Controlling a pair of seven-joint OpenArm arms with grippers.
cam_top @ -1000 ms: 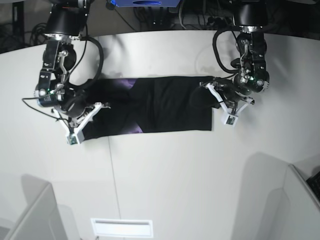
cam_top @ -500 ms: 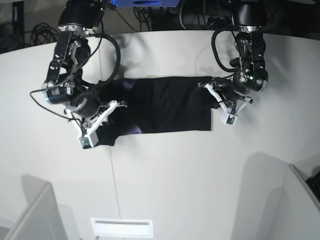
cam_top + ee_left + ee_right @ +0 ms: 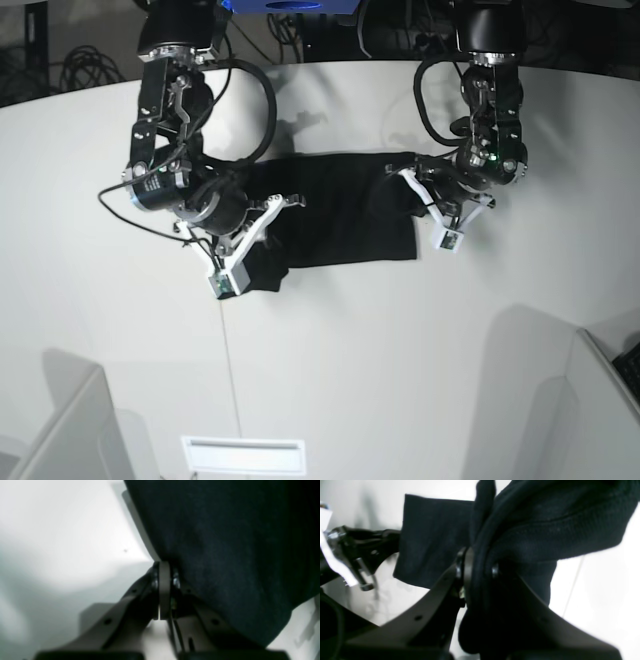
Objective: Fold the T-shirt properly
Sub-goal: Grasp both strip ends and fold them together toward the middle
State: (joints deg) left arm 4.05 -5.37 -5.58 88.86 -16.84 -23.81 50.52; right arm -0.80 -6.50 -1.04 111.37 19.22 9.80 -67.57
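A large black short-sleeved cloth T-shirt (image 3: 345,210) is seen stretched across the middle of a pale, matte white tabletop (image 3: 380,340), gripped at both ends by two black robot arms. In the base view, the right gripper (image 3: 258,215), mounted on the arm at the picture's left, is raised well above the surface with one end of the garment bunched and lifted in it; a hanging fold of dark cloth is draped below the jaws toward the table. From the right wrist camera the right gripper (image 3: 475,567) is shown with its jaws pinching a thick roll of the T-shirt (image 3: 545,525) between them, a flat part of the cloth being visible beyond on the table, next to the other arm's gripper.

The left gripper (image 3: 425,190), on the arm at the base view's right, is held low at the opposite end of the shirt. In the left wrist view the left gripper (image 3: 165,575) is seen with its jaws pressed together on the very edge of the black fabric (image 3: 225,542), which is spread flat over the tabletop (image 3: 62,530) to the right of the fingers. No print is visible on the cloth.
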